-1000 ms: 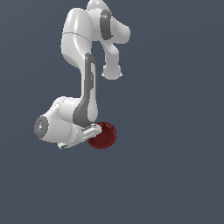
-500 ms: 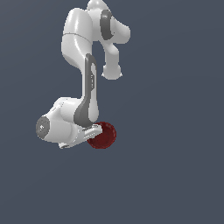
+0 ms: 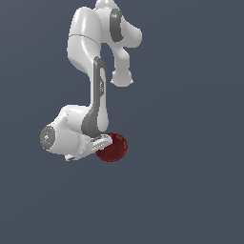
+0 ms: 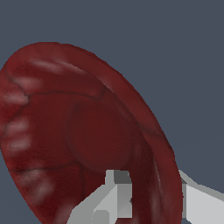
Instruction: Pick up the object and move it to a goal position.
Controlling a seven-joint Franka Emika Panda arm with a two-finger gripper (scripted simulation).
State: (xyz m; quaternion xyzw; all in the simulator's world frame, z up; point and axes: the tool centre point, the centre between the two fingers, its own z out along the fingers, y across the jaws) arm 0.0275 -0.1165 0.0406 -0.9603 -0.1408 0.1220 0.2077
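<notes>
The object is a small dark red shallow bowl (image 3: 113, 147) with a ribbed rim, held at the end of the white arm in the lower middle of the exterior view. My gripper (image 3: 106, 142) is shut on its rim. In the wrist view the bowl (image 4: 70, 135) fills most of the picture, tilted on edge. One grey finger (image 4: 109, 199) lies inside the bowl and the other finger (image 4: 199, 202) outside, with the rim (image 4: 168, 175) pinched between them.
The white arm (image 3: 93, 62) folds down from above, its wrist housing (image 3: 64, 136) toward the exterior view's left of the bowl. Behind everything is a plain dark blue-grey background with no other objects in view.
</notes>
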